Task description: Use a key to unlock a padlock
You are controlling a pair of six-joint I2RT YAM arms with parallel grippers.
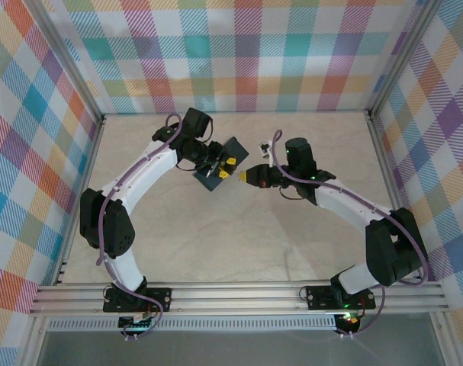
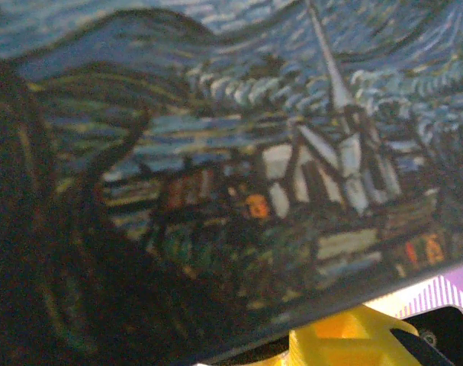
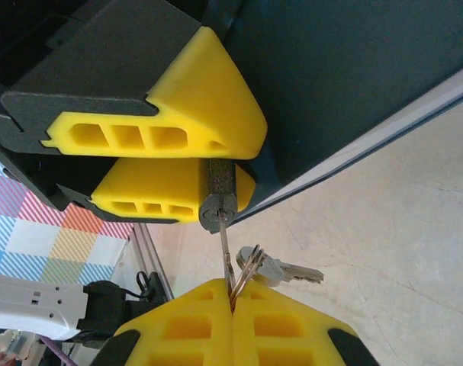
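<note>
The left pincer (image 3: 242,162), fitted with yellow plastic fingers (image 3: 162,114), is pinching the small dark grey metal padlock (image 3: 220,194) between its two tips. The padlock is projecting from between those tips, and its round silvery keyway end is facing the right pincer (image 3: 233,301). In the overhead view the left pincer (image 1: 225,166) is sitting over the middle of the worktop (image 1: 239,244), a beige marbled surface.

The right pincer is pressed together on the thin grey-brown metal key (image 3: 224,252), gripping it by its bow end between two yellow fingertips. The blade of the key is running straight from that grip to the keyway, and its tip is meeting the keyway face; how far it is entering cannot be told from this angle. A small bunch of silvery spare keys (image 3: 281,268) is hanging just beside the gripped key, close to the right fingertips. In the overhead view the right pincer (image 1: 250,176) is facing the left pincer at close range.

The dark blue rectangular notebook with a starry-night print is lying just behind the left pincer. Its printed face (image 2: 254,152) is lying very close to the left wrist camera, above a yellow finger (image 2: 345,343). Its dark side (image 3: 338,76) is rising behind the padlock, above the worktop (image 3: 399,229).
</note>
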